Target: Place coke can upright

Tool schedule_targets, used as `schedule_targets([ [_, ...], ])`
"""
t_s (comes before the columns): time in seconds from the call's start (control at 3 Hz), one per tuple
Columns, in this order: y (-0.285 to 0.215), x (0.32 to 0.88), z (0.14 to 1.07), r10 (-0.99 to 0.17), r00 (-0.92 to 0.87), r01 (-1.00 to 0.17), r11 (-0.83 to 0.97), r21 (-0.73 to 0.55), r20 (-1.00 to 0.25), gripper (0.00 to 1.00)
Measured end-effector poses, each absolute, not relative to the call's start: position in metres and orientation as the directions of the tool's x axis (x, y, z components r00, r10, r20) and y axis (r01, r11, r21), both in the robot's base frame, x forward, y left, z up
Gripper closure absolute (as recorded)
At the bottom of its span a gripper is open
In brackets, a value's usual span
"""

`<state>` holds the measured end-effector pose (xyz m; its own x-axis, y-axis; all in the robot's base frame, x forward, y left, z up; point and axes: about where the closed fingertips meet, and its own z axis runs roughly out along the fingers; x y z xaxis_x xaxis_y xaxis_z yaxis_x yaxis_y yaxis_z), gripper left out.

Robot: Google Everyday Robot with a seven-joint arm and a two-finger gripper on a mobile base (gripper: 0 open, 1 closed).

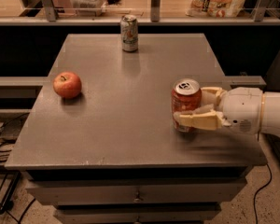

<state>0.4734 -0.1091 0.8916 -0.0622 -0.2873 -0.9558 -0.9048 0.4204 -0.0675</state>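
The coke can (185,101), red with a silver top and pull tab, stands upright at the right side of the grey table (130,125), its base at or just above the surface. My gripper (190,107) reaches in from the right and is opening around the can. One cream finger (198,121) crosses the can's front lower part. The other finger (211,94) is behind it.
A red apple (67,85) sits at the table's left. A pale silver-green can (129,33) stands upright at the far middle edge. A shelf with bags and a container runs behind the table. Drawers are below the front edge.
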Motion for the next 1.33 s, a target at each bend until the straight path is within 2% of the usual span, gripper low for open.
schedule_targets([
  [0.33, -0.105, 0.477, 0.883, -0.251, -0.053, -0.904, 0.423, -0.06, -0.967, 0.51],
  [1.0, -0.106, 0.474, 0.872, -0.234, -0.072, -0.9, 0.434, -0.038, -0.97, 0.04],
  [1.33, -0.106, 0.472, 0.87, -0.237, -0.077, -0.9, 0.434, -0.034, -0.968, 0.0],
])
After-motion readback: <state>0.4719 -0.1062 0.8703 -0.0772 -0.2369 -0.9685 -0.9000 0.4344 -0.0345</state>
